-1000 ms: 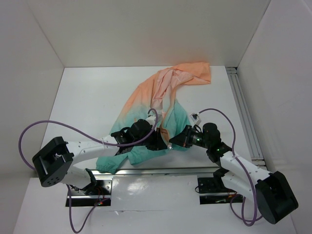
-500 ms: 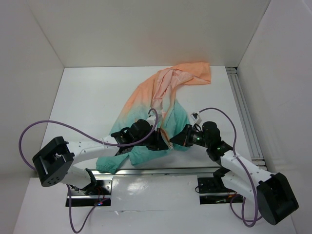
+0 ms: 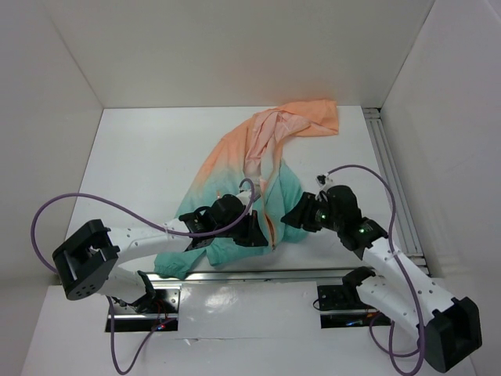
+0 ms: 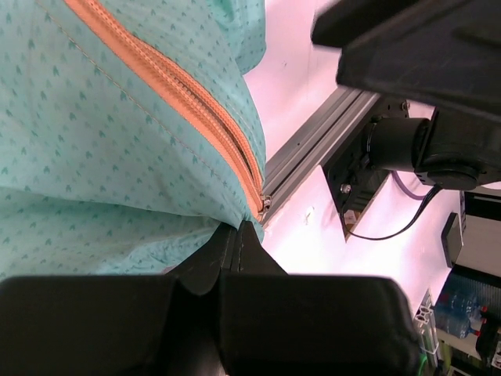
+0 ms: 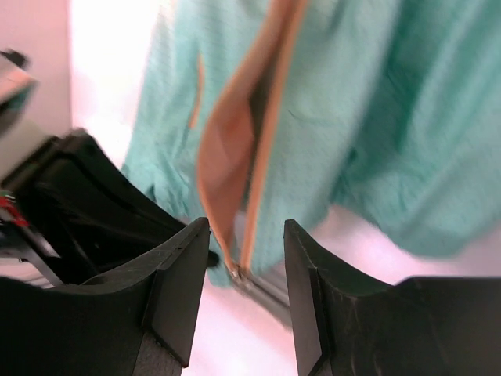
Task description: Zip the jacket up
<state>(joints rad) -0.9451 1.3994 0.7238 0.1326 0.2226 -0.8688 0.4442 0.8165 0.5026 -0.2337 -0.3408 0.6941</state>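
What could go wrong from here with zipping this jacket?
The left jaws pinch only the jacket hem beside the zipper's bottom end; thin fabric may slip once pulled.
The right jaws stand open, facing the zipper where it looks parted; closing could catch loose cloth instead of the bottom end.
The orange upper part lies bunched, so the zipper may snag higher up.

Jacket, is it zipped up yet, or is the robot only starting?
Only starting. The left gripper pinches the jacket hem beside the zipper bottom. The right gripper hangs open over the slider, which sits at the bottom. Above it the front gapes, so the whole pull upward is left.
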